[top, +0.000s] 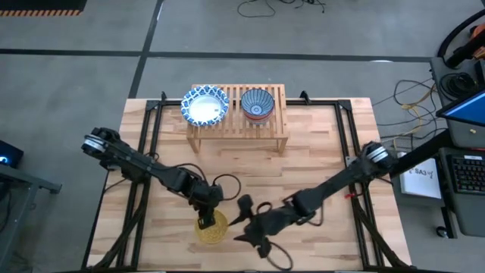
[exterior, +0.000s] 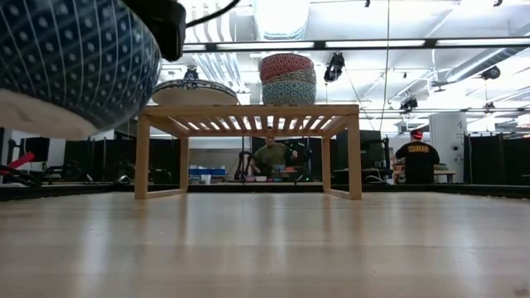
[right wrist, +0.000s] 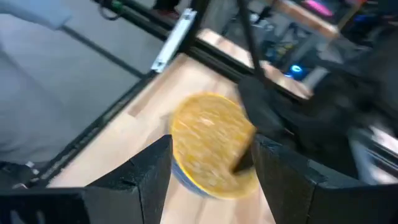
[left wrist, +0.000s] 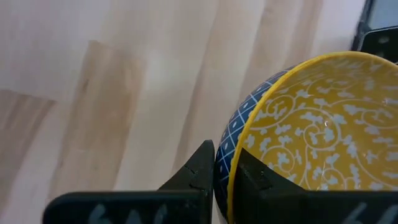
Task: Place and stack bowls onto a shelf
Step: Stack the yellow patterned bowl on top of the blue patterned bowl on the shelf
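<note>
High view is showing the left gripper (top: pixel 206 214) sitting near the table's (top: pixel 318 159) front edge, its fingers (left wrist: pixel 198 169) pinching the rim of the yellow bowl (top: pixel 212 227), one finger outside the blue wall and one inside. Low view is showing that bowl (exterior: pixel 70 62) hanging clear of the tabletop, tilted, with its blue patterned side facing the camera. The right gripper (top: pixel 246 220) is hovering just beside the bowl on its right, fingers (right wrist: pixel 143 171) partly open with nothing between them; its wrist view is blurred, so whether a finger is touching the bowl is hard to tell. The shelf (top: pixel 239 125) is standing at the table's back edge. On its slats, the white bowl (top: pixel 204 106) with a blue rim is sitting at the left end, and a small stack (top: pixel 258 105) is sitting right of the middle, which in the low view is looking like a red bowl (exterior: pixel 287 66) over a grey-blue bowl (exterior: pixel 289 91). Two people are appearing in the room beyond.
</note>
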Action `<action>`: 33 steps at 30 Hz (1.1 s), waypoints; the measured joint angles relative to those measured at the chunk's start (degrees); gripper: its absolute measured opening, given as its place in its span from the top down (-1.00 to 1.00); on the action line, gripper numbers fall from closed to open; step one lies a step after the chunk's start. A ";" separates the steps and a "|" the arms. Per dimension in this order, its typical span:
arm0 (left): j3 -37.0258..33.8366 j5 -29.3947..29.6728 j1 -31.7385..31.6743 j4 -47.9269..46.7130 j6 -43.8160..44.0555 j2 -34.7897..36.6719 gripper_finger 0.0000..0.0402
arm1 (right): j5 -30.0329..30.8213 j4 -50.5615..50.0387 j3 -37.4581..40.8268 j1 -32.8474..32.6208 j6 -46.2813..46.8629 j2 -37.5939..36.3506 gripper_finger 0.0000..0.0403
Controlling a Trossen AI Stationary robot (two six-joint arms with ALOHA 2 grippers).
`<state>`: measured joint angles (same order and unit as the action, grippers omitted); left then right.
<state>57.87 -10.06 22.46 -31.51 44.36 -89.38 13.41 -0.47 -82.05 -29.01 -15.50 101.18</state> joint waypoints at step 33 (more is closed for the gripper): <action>-1.25 15.78 1.91 1.20 -10.95 0.28 0.95 | -11.82 -22.95 -11.34 5.87 2.67 5.75 0.17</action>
<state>56.62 5.72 24.37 -30.31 33.41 -89.10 1.58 -23.42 -93.39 -23.14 -12.84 106.93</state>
